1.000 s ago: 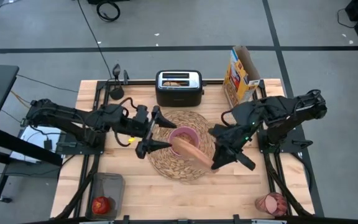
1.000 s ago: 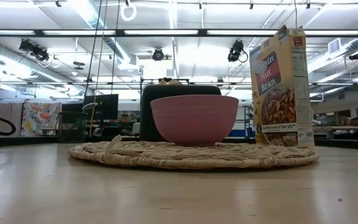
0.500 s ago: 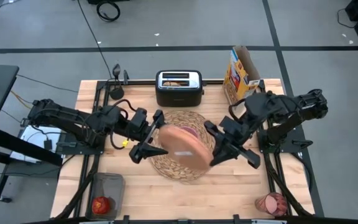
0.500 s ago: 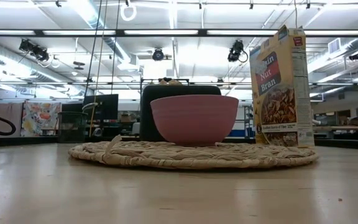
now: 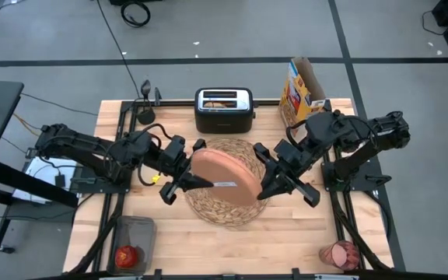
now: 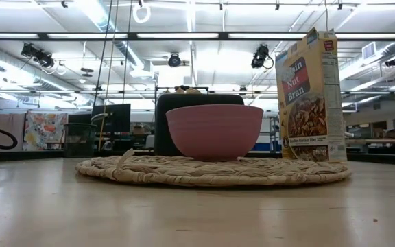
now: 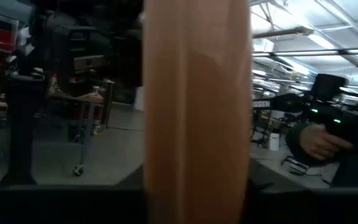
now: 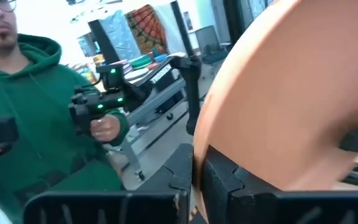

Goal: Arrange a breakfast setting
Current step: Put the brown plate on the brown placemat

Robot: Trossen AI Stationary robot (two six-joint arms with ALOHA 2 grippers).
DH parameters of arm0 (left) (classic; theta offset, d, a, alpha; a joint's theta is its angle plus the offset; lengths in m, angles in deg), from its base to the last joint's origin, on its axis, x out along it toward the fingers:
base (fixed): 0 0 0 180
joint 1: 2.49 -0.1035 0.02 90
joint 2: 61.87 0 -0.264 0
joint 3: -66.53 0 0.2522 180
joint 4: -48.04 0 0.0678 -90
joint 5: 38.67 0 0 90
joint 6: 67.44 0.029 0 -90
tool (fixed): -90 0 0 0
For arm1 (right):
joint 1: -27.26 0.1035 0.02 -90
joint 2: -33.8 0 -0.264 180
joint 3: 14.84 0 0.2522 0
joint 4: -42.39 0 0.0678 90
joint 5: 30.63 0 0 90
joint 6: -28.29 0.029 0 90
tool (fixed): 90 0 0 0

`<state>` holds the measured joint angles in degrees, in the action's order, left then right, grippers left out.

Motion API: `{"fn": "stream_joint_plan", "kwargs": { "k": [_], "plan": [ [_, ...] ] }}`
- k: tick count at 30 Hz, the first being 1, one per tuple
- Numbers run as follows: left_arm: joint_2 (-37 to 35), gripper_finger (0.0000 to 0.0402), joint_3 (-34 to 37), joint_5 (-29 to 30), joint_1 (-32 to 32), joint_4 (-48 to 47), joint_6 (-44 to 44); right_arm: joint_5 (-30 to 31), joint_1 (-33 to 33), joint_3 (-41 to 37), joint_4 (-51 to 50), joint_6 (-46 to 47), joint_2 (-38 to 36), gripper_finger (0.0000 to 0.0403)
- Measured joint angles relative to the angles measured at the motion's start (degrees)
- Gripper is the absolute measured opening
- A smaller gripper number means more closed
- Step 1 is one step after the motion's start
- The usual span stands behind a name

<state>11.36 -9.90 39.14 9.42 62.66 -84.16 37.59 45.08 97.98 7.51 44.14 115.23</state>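
Note:
A salmon-brown plate (image 5: 222, 175) hangs high above the round straw placemat (image 5: 224, 214), held between my two grippers. Its broad face with a small label turns up toward the high view. My left gripper (image 5: 193, 169) is shut on its left rim and my right gripper (image 5: 264, 177) on its right rim. The pink bowl (image 6: 214, 130) stands by its base on the placemat (image 6: 211, 171), hidden under the plate in the high view. A red apple (image 5: 128, 254) sits in a mesh tray at the near left. A pink tumbler (image 5: 341, 254) lies at the near right. My left gripper has the plate's left rim (image 7: 166, 186) between its two fingers, coming nearly level from the table's left. In its wrist view the plate (image 7: 196, 112) stands edge-on, with the dark fingers against both sides. The plate is clear of everything below. My right gripper pinches the plate's right rim (image 8: 229, 137) between its two fingers, coming level from the table's right. One dark finger (image 8: 229, 180) lies on the plate's face (image 8: 291, 87). The plate is lifted clear above the bowl, slightly tilted.
A black toaster (image 5: 224, 109) stands behind the placemat and a yellow cereal box (image 5: 300, 93) at the far right. A person in a green hoodie (image 8: 36, 112) stands beyond the table holding hand controllers. Bare wood lies along the near edge between tray and tumbler.
My right gripper has rolled and risen a little. The plate has turned from a narrow slanted edge to a broad face up, and it now covers the bowl in the high view. The plate's left rim has come in between my left gripper's fingers.

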Motion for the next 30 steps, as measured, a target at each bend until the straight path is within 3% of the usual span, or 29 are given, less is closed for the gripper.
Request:
{"fn": "stream_joint_plan", "kwargs": {
  "k": [3, 11, 19, 23, 27, 30],
  "plan": [
    [-0.23, 0.0039, 0.00, -1.63, -0.21, 0.26, -0.02, 3.50, 0.01, 0.00, -0.04, 0.97, -0.07, 0.0056],
    [-2.27, 0.0045, 0.00, -3.18, -0.51, -1.67, -0.32, 5.83, -0.28, 0.00, 1.59, 1.24, -0.44, 0.0162],
    [-6.82, 0.0041, -0.02, -3.33, -0.10, -12.45, -0.09, 8.87, -1.71, 0.04, 2.66, -1.98, -5.58, 0.0260],
    [-9.16, 0.0041, -0.12, -1.14, 2.18, -28.59, -0.98, 12.85, -1.79, 0.04, -2.75, -4.00, -8.48, 0.0289],
    [-8.95, 0.0041, 0.11, 7.75, 5.98, -52.22, -7.63, 20.02, -1.77, 0.04, -11.49, -2.66, -10.48, 0.0297],
    [-7.62, 0.0041, -0.13, 14.14, 9.34, -64.54, -15.05, 25.22, -1.75, 0.04, -18.01, -0.73, -10.86, 0.0294]
  ]
}}
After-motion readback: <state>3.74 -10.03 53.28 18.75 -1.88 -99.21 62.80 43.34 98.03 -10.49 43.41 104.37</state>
